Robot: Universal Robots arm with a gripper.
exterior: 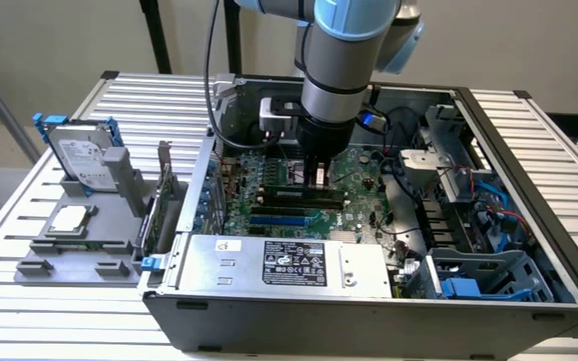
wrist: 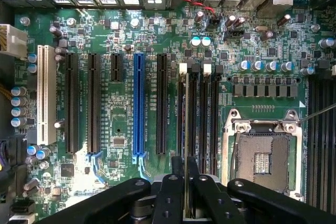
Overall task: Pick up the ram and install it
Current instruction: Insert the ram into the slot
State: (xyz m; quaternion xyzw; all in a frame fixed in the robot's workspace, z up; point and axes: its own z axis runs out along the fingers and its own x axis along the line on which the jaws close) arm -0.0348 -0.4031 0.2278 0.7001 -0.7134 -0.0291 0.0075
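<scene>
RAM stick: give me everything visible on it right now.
The ram shows edge-on as a thin, pale green-gold strip, standing on edge. The black claw grips it between its fingers. The stick runs along the black memory slots with white latches, beside the open processor socket. Whether it is seated cannot be told.

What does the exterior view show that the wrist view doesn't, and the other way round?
Exterior view alone: the hard drive and a silver processor chip on the grey holder beside the computer case. Wrist view alone: the empty processor socket. Both: the gripper shut on the ram, edge-on over the motherboard memory slots.
</scene>
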